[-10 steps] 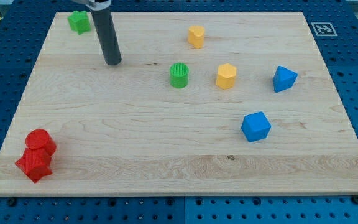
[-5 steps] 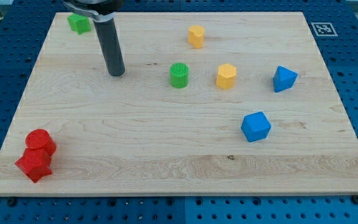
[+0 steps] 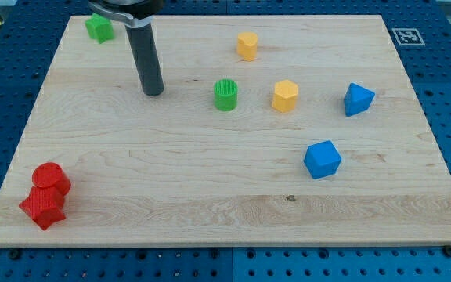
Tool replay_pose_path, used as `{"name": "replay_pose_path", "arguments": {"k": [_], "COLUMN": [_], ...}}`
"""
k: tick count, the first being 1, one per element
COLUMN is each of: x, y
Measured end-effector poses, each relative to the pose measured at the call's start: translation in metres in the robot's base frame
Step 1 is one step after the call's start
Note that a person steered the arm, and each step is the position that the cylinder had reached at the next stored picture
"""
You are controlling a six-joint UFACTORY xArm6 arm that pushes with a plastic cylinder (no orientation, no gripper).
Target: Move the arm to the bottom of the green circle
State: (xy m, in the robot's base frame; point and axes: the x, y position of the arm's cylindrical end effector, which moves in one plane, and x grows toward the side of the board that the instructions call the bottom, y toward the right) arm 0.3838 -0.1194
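The green circle (image 3: 225, 94) stands on the wooden board (image 3: 210, 180) a little above its middle. My tip (image 3: 154, 92) rests on the board to the view's left of the green circle, about level with it and well apart from it. The dark rod rises from the tip toward the view's top left.
A green block (image 3: 99, 27) sits at the top left. Yellow blocks (image 3: 247, 45) (image 3: 285, 95) lie right of the circle. Blue blocks (image 3: 358, 99) (image 3: 322, 159) are at the right. A red circle (image 3: 52, 178) and red star (image 3: 42, 207) sit bottom left.
My tip has slid to the view's right and slightly down, closing on the green circle. No block has moved.
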Motion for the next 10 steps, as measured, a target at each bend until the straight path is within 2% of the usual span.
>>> {"name": "replay_pose_path", "arguments": {"k": [4, 7, 8, 10], "x": [0.016, 0.027, 0.052, 0.066], "y": [0.008, 0.055, 0.063, 0.093]}}
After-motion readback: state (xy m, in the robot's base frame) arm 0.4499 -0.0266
